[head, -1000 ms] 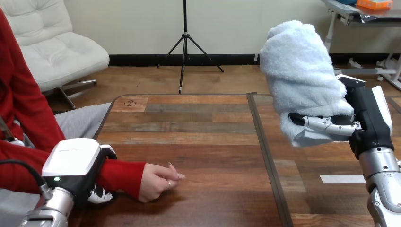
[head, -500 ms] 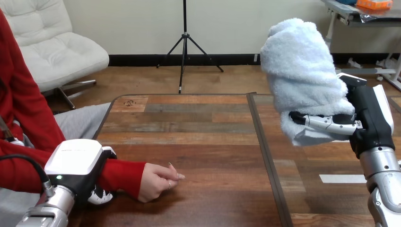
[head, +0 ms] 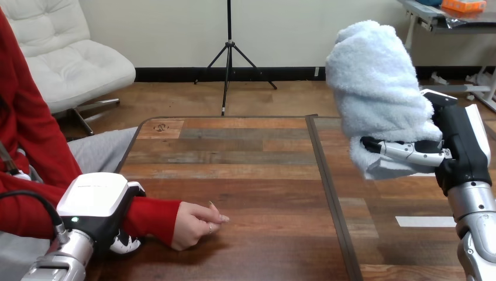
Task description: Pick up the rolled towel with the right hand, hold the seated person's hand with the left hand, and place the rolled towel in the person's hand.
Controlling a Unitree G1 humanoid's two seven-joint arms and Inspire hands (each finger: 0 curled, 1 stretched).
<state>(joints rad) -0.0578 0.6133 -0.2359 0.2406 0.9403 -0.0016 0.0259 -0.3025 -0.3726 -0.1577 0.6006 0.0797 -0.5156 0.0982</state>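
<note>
Two robot hands show, one at each side of the wooden table (head: 251,170). At the lower left, the left hand (head: 96,202) sits over the person's forearm, its white back shell facing up. Its thumb lies on the far side of the red sleeve (head: 153,215) and its fingertips (head: 124,243) curl out from under the near side, so it clasps the forearm just behind the wrist. Just to the right, the person's hand (head: 196,225) rests on the tabletop in a loose fist, knuckles up and fingers tucked, pointing right.

A dark seam (head: 327,175) divides the tabletop, right of the middle. Right of it, well apart from the person's hand and high above the wood, is the rolled towel (head: 377,88), pale blue and fluffy. Its long axis stands nearly upright, the rounded upper end tipped slightly left and the looser lower end pointing down at the table. The right hand (head: 462,143) grips it from the right side, low on the roll, with black-and-white fingers (head: 409,153) wrapped across the front of the cloth and pressed into it. A strip of white tape (head: 424,221) lies flat on the table beneath that arm.
</note>
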